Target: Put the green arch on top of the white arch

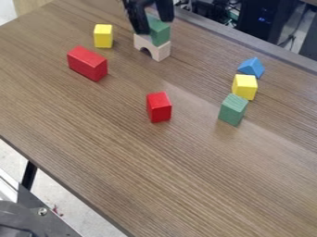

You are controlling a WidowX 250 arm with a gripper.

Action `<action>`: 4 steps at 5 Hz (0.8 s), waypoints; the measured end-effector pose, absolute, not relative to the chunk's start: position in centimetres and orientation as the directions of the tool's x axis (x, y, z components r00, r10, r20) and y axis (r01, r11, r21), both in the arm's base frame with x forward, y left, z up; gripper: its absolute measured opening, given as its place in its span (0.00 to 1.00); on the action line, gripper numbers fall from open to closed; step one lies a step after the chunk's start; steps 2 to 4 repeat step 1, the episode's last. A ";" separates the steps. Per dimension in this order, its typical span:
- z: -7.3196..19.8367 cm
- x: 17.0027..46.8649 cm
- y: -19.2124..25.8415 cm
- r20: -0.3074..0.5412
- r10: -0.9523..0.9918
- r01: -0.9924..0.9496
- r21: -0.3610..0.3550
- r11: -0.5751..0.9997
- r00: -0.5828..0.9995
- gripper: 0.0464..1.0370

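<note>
The wooden bench is used as the building surface, and 8 pieces are carried by it, 1 of them by way of another. Above its far edge the black end effector is hung low, right at the small stack; whether it is clamped on the upper piece or just eased off cannot be told.

The long red block is laid flat, left of the stack and well clear of it. The white arch is stood on its 2 feet with the hollow downward, so that a broad top is offered as a seat. On that top the green arch is seen, its edges roughly in line with those below; such alignment is presumably meant to keep the weight over both feet. The placing is judged nearly done, with only a clean, straight lift left; a sideways nudge could tip the pair.

Nearer the camera, the short red block is set upright. At the right, the green block, a yellow block and the blue triangle are lined up, and another yellow block is placed behind the long red block.
</note>
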State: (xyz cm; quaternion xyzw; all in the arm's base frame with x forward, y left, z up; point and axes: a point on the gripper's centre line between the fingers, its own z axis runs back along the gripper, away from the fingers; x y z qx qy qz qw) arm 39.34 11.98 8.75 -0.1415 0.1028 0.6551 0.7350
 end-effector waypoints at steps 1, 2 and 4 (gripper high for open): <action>12.1 36.5 11.7 -0.324 0.924 -0.979 -0.084 0.185 0.202 0.96; 12.1 36.5 11.7 -0.324 0.924 -0.979 -0.084 0.185 0.202 0.96; 12.1 36.5 11.7 -0.324 0.924 -0.979 -0.084 0.185 0.202 0.96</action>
